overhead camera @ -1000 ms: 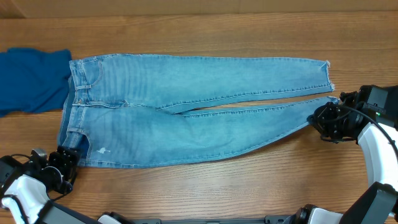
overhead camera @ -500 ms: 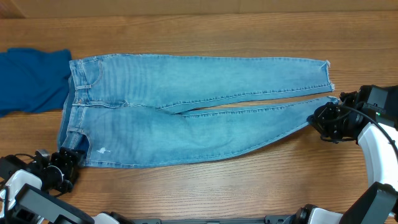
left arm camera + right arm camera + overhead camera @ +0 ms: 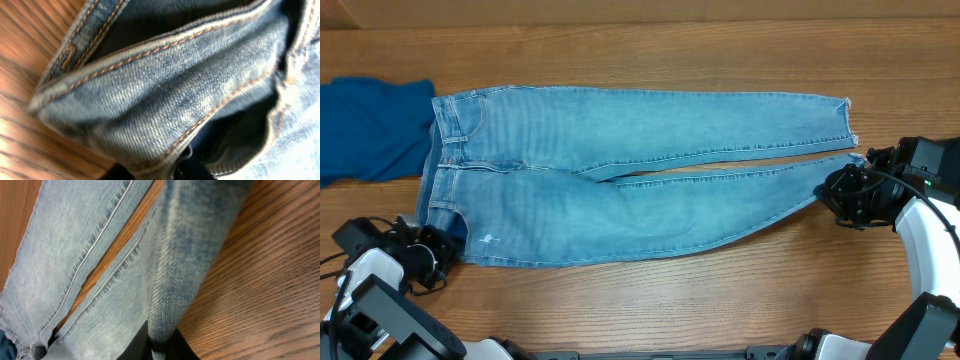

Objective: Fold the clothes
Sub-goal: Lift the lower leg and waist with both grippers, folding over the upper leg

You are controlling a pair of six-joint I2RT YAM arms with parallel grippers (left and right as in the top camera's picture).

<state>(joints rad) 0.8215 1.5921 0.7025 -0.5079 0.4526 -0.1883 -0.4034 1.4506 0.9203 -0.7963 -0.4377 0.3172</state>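
Observation:
Pale-blue denim jeans lie spread flat on the wooden table, waistband to the left and legs reaching right. My left gripper sits at the waistband's near corner, closing on the stitched band. The denim fills the left wrist view, between the dark fingers at my left gripper. My right gripper is at the end of the near leg, shut on a fold of that leg. The fold runs down into my right gripper.
A royal-blue garment lies bunched at the far left, touching the jeans' waistband. Bare wood shows between the two legs and along the table's near side. The right arm's white link stands at the right edge.
My left gripper has slid in onto the waistband's near corner and is closing on it, nudging that corner slightly. The right gripper and the legs have not moved.

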